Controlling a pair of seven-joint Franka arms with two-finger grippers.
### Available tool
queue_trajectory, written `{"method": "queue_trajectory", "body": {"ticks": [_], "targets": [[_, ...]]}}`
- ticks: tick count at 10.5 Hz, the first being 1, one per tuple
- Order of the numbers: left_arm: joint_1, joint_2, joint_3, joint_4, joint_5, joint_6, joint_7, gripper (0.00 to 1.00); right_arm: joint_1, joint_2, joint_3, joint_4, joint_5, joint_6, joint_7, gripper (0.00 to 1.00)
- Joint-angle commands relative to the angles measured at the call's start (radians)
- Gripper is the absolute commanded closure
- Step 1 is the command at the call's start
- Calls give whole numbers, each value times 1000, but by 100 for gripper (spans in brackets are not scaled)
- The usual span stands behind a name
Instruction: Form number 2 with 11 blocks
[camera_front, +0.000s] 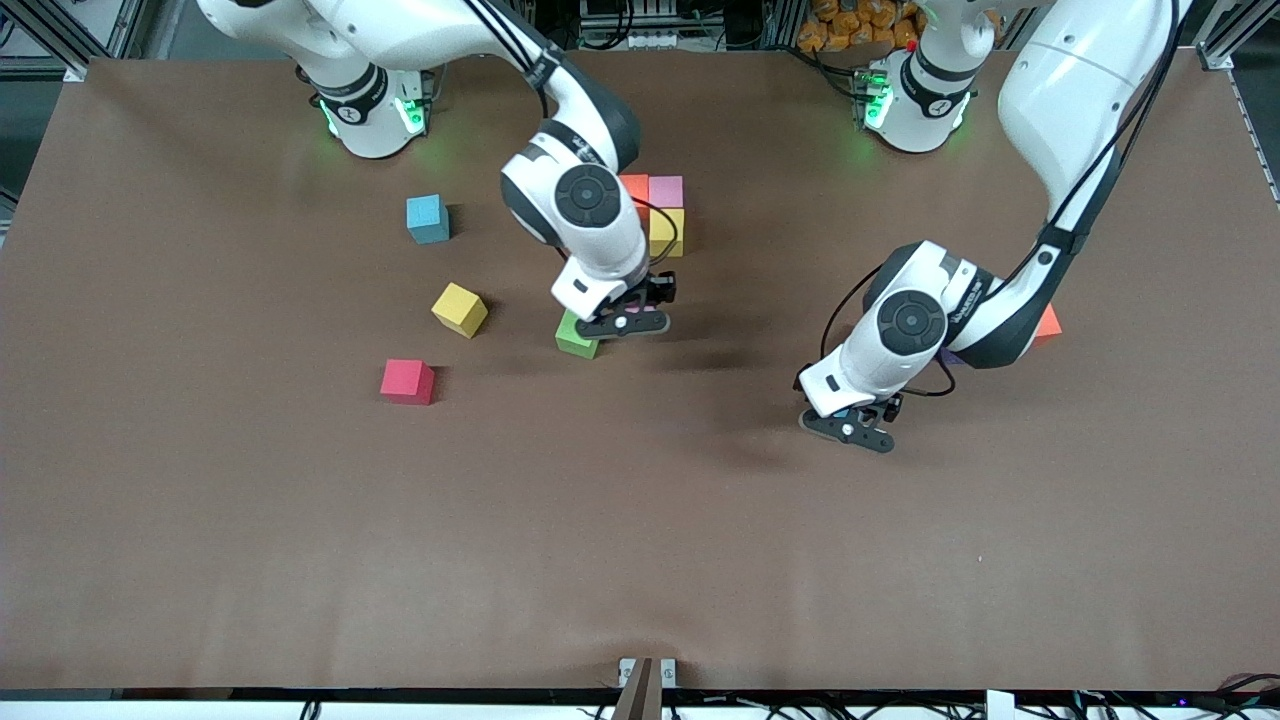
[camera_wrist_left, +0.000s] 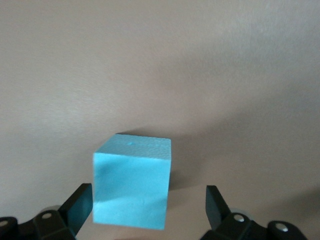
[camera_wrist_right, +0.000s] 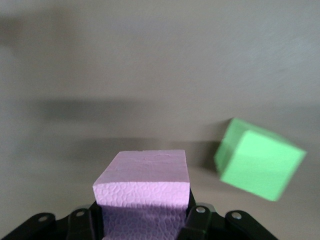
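Since the blocks are judged light, soft foam, opposite flat faces should be pinched gently. A pink block is clamped in the right gripper beside the green block; a blue block sits below the left gripper's parted fingers, on the bench.

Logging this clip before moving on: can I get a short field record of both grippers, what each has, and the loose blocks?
right gripper: shut on pink block, beside green block
left gripper: open, above a blue block
started cluster: orange block, pink cube, yellow block
loose: blue cube, yellow cube, red block
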Motion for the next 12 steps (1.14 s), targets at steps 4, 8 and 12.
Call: {"method": "queue_trajectory", "body": {"ticks": [4, 8, 12], "targets": [[6, 27, -3, 27, 59, -7, 25, 0, 102, 52, -12, -48, -21, 65, 79, 100], [20, 44, -3, 28, 59, -5, 39, 0, 137, 33, -10, -97, -21, 120, 103, 100], [20, 56, -3, 39, 59, -5, 38, 0, 148, -39, -10, -191, -24, 139, 108, 100]]}}
